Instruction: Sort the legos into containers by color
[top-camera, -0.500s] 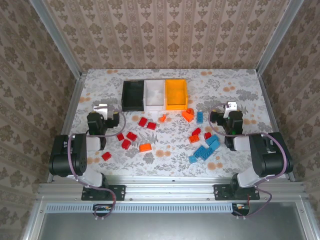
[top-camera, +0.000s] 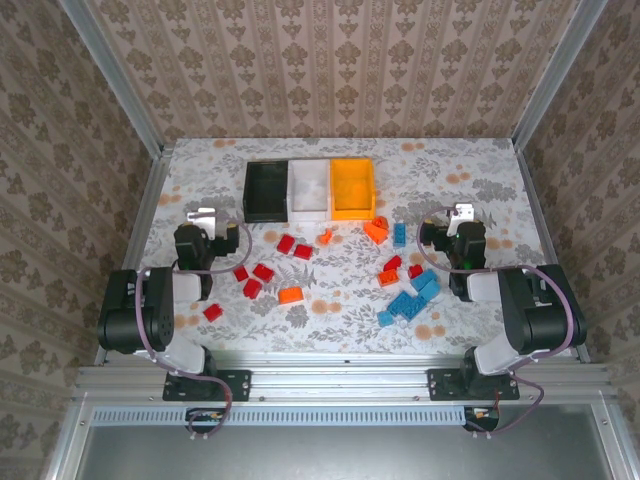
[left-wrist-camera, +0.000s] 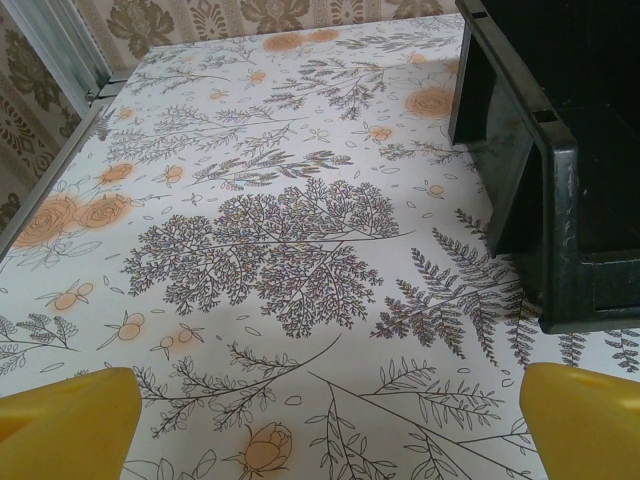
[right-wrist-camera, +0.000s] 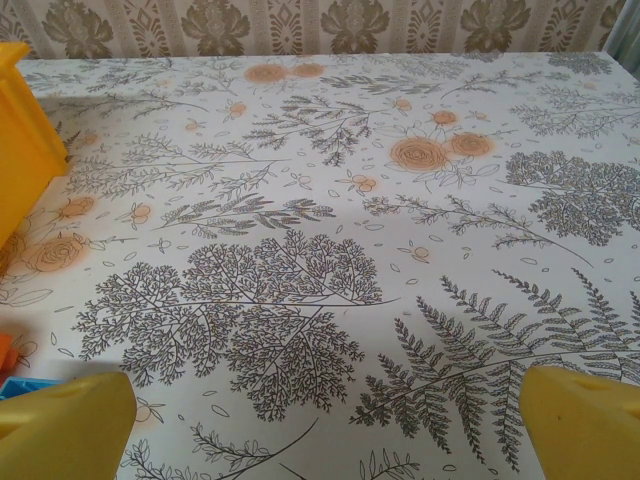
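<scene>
From above, your three containers stand in a touching row at 12 o'clock on the table (top-camera: 200, 165). Left to right they are the black bin (top-camera: 265, 190), the white bin (top-camera: 309, 190) and the orange-yellow bin (top-camera: 352, 185), all smooth, hard, open-topped rectangles. The legos lie loose on the floral-print surface nearer you. The red bricks (top-camera: 262, 272) are mostly toward 9 o'clock of centre and the light blue bricks (top-camera: 405, 305) cluster toward 4 o'clock. The orange bricks (top-camera: 290, 295) are scattered between, a few of them just beside the orange-yellow bin's near wall. A couple of red ones sit among the blue, and stud counts are too small to make out. Your left gripper (left-wrist-camera: 325, 425) has its jaws spread wide over bare table, gripping nothing. Its yellow fingertips (left-wrist-camera: 70, 420) are cropped at the bottom corners of its wrist view. The black bin's glossy corner stands at 2 o'clock in that view, cut off by the frame. Your right gripper (right-wrist-camera: 325, 425) is spread just as wide and also grips nothing. In its wrist view the orange-yellow bin's wall juts in at 9 o'clock. At 8 o'clock, slivers of a blue and an orange brick show above the left fingertip, mostly hidden. Patterned wallpaper (top-camera: 330, 60) and aluminium rails (top-camera: 118, 85) close in the table's far and side edges.
</scene>
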